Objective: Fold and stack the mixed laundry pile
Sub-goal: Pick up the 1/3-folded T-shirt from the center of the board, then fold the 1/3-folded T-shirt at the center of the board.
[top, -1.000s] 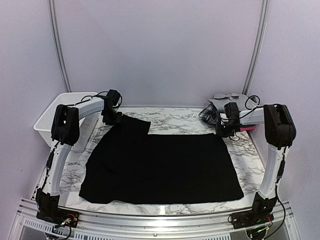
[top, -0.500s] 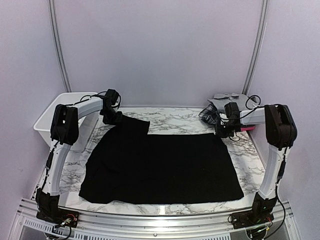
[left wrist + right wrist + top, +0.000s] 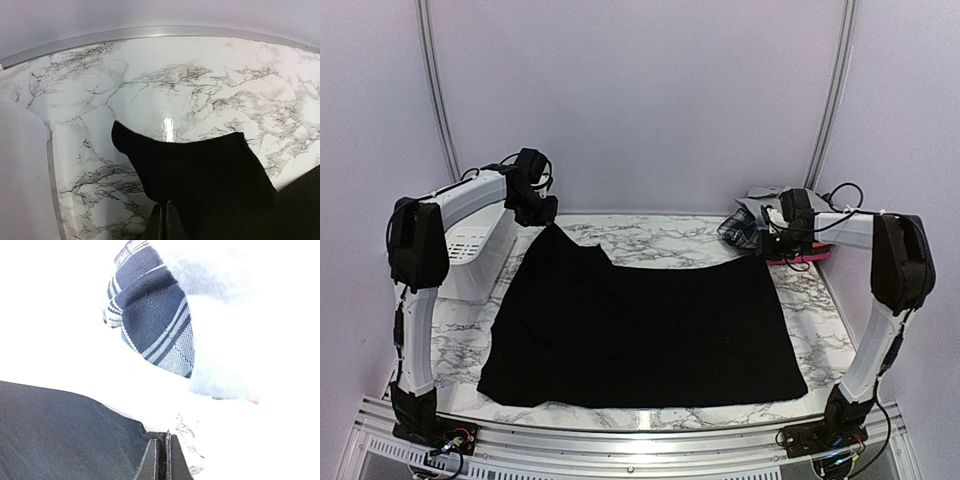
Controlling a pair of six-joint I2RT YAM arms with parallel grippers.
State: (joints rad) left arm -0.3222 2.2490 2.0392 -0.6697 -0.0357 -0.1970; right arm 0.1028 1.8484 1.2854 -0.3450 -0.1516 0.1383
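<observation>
Early days: left gripper (image 3: 542, 218) and right gripper (image 3: 767, 250) pinch corners of the unfolded black cloth (image 3: 640, 320); plaid piece (image 3: 735, 228) waits at 2 o'clock.

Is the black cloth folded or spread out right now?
Spread. The cloth lies open across the table; the left pincer and right pincer, both shut, pinch its far corners.
</observation>
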